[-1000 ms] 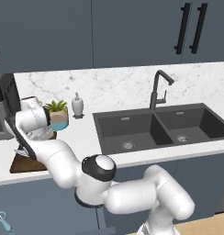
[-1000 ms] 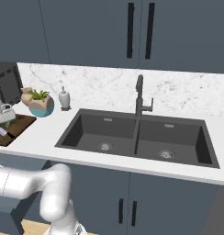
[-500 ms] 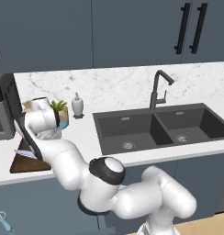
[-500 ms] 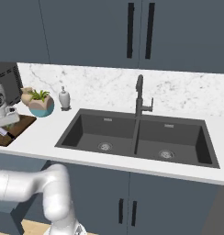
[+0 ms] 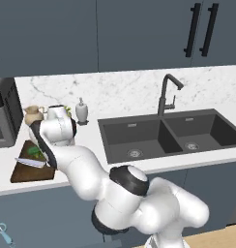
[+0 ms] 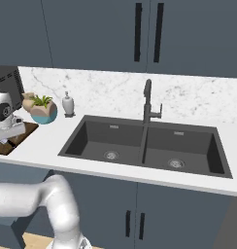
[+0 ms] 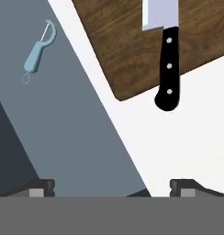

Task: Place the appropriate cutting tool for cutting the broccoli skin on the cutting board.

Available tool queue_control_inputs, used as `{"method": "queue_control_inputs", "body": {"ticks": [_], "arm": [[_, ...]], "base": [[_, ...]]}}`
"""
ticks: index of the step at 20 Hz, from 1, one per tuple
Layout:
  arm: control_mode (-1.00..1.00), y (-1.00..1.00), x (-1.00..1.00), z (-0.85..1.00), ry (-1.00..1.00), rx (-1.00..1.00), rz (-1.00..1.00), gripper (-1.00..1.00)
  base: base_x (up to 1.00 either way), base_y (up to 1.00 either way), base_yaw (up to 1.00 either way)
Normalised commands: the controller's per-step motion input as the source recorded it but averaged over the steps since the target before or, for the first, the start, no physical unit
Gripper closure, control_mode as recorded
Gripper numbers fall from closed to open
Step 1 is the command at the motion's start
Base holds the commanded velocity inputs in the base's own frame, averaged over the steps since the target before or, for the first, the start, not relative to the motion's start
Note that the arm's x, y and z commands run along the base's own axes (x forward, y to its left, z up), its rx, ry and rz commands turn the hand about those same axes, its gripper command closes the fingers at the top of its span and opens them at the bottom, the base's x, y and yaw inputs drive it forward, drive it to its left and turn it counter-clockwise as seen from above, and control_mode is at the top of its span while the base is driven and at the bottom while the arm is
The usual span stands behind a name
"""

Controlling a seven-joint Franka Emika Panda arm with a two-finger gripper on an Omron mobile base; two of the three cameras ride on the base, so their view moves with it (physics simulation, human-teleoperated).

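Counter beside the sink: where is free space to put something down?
The white counter is bare between the cutting board and the sink, in front of the soap bottle. It is crowded at the far left: knife and broccoli on the board, potted plant behind.

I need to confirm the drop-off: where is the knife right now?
The knife lies on the cutting board at the counter's left end, its black handle overhanging the board's edge onto the white counter; the left base view shows it beside the broccoli.
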Motion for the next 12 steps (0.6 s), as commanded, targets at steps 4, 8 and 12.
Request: {"method": "queue_control_inputs", "body": {"ticks": [4,8,12], "arm": [[-1.0,-0.26,-0.18,0.0,0.0,0.03,0.0,-1.0],[-1.0,-0.24,-0.2,0.0,0.0,0.04,0.0,-1.0],[-1.0,-0.21,-0.22,0.0,0.0,0.03,0.0,-1.0]], "base": [[0.0,0.0,0.0],[0.0,0.0,0.0],[0.0,0.0,0.0]]}}
